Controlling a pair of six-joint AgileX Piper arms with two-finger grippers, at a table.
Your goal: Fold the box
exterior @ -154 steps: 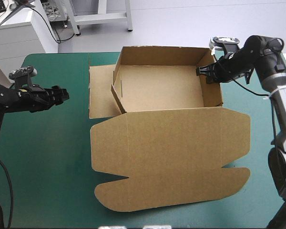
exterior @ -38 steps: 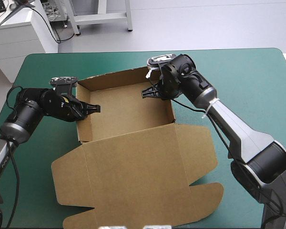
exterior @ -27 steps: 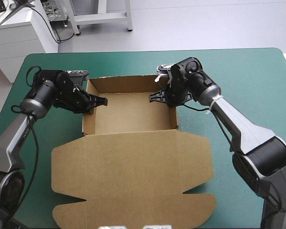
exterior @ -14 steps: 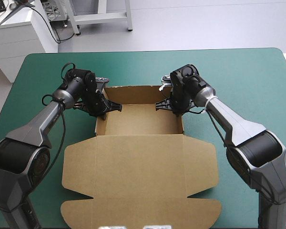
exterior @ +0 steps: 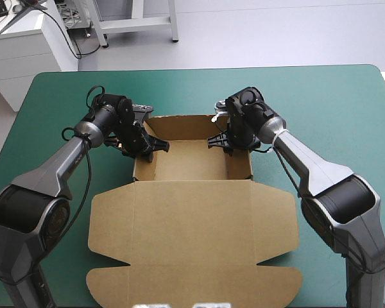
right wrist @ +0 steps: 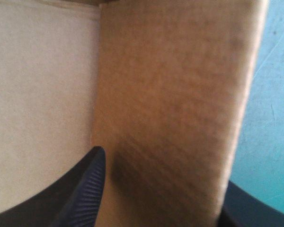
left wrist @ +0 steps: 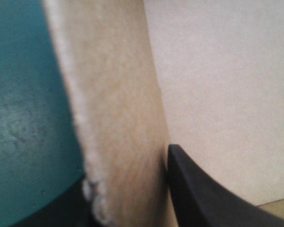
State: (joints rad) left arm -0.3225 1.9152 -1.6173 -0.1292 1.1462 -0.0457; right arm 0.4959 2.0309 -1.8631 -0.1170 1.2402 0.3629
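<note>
Left gripper [exterior: 155, 146], the one with two broad black fin-shaped fingers, is opening around the left side wall [exterior: 136, 170] of the brown cut-board box [exterior: 192, 231], so I am reading it as partly open. Through its wrist camera I am seeing that wall edge-on between the fingers. One black finger [left wrist: 203, 198] is at the pale inner face. The outer finger is showing only as a dark sliver, mostly cut off, so I am not making out where it is touching. Beside that outer finger, the teal-green table cover [left wrist: 28, 94] is filling the rest of the view.

Right gripper [exterior: 219, 142], of the same build, is opening around the opposite side wall [exterior: 248, 168] in the same way, about half open with the board between its fingers. Its ribbed inner finger [right wrist: 85, 189] is lying against the inside of the tray. Only a corner of the outer finger [right wrist: 248, 205] is peeking past the wall, and the wall's face is too blurred for me to judge its surface.

From above, the box is sitting as an open tray between the two grippers, with its far wall [exterior: 186, 126] standing ahead of them. Its wide lid panel is lying flat on the cover behind them, toward the near table edge. Both wrists are hiding the far corners of the tray, so I am not able to say whether the flaps there are tucked.
</note>
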